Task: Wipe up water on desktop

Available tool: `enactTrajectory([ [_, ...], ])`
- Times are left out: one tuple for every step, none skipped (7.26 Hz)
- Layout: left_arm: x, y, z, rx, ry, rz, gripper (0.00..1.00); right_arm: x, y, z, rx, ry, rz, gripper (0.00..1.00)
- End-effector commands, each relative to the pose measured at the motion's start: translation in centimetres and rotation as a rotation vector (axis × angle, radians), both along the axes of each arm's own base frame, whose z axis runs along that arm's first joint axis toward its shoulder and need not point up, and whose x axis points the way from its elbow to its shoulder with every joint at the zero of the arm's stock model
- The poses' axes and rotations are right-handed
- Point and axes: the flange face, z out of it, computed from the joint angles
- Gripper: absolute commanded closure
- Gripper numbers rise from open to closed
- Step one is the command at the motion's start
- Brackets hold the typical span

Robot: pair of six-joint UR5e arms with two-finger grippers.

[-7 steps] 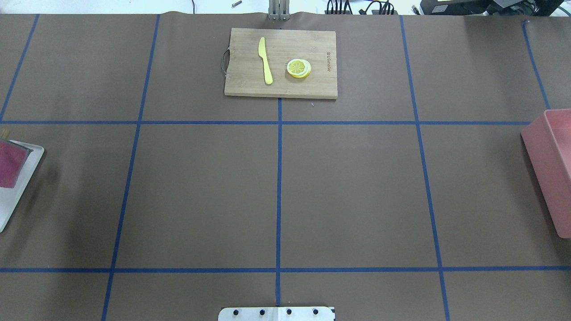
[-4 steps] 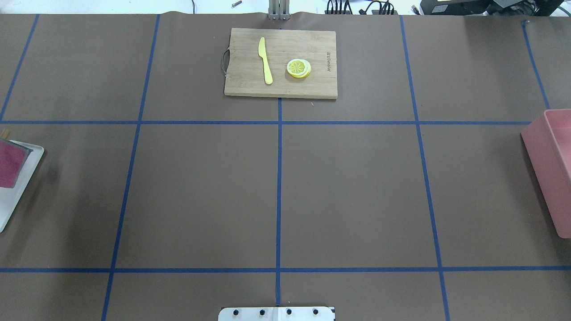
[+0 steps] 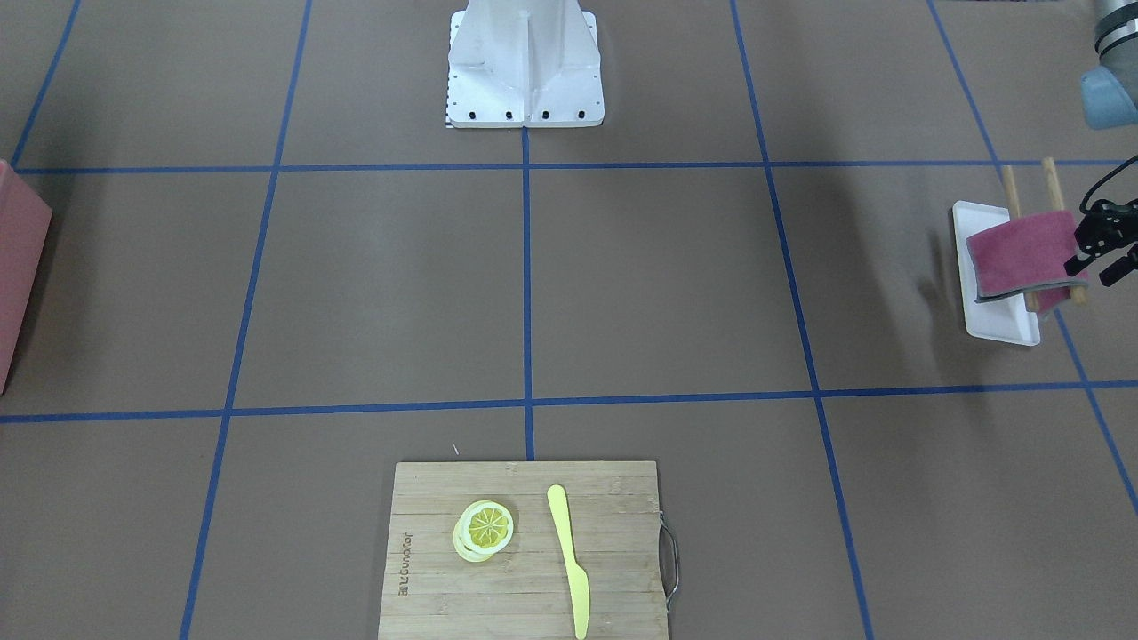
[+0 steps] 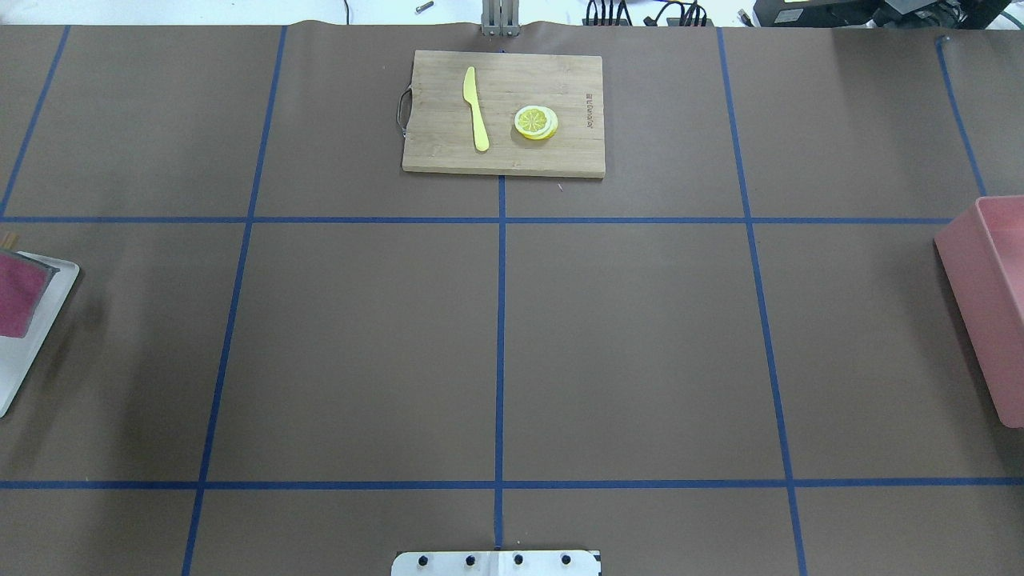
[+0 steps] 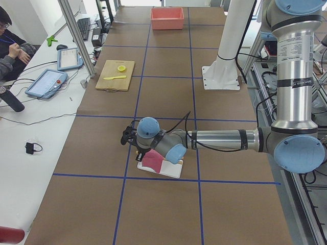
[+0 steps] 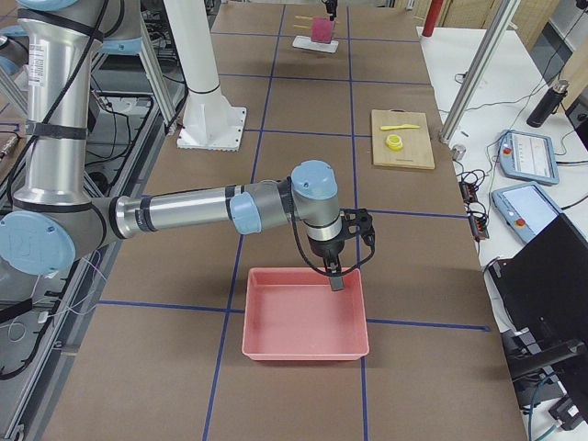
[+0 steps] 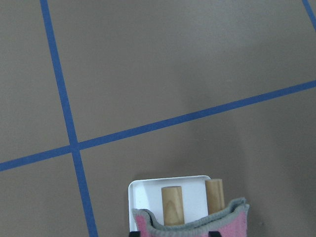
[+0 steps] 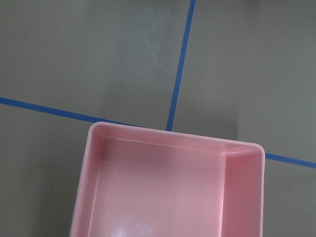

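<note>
Front view: on the brown desktop [image 3: 640, 284] a white tray [image 3: 1005, 324] carries a pink cloth [image 3: 1013, 253], with the left gripper [image 3: 1092, 269] just beside it. Left wrist view: jaws apart, tips by the cloth. Right side view: right gripper [image 6: 335, 280] over the pink bin [image 6: 294, 322], its opening I cannot tell

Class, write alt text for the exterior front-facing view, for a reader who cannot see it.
At the right edge, the robot's left claw is at a red cloth draped over two wooden rods on a white tray. The brown desktop, gridded with blue tape, also holds a cutting board with lemon slices and a yellow knife; no water is visible.
</note>
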Motion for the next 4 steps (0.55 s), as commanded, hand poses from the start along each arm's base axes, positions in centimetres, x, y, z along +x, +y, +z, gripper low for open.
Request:
enactTrajectory([
  [-0.02, 0.59, 0.56, -0.01, -0.001, 0.004, 0.55, 0.03, 0.13, 0.24, -0.005, 0.003, 0.001, 0.0],
  [0.03, 0.72, 0.55, -0.012, 0.008, 0.01, 0.55, 0.05, 0.13, 0.26, -0.004, 0.006, 0.001, 0.0],
  [0.15, 0.89, 0.65, -0.012, 0.009, 0.017, 0.55, 0.05, 0.19, 0.32, -0.005, 0.005, 0.0, 0.0],
  [0.21, 1.25, 0.93, -0.012, 0.009, 0.021, 0.55, 0.06, 0.19, 0.4, -0.007, 0.006, 0.001, 0.0],
])
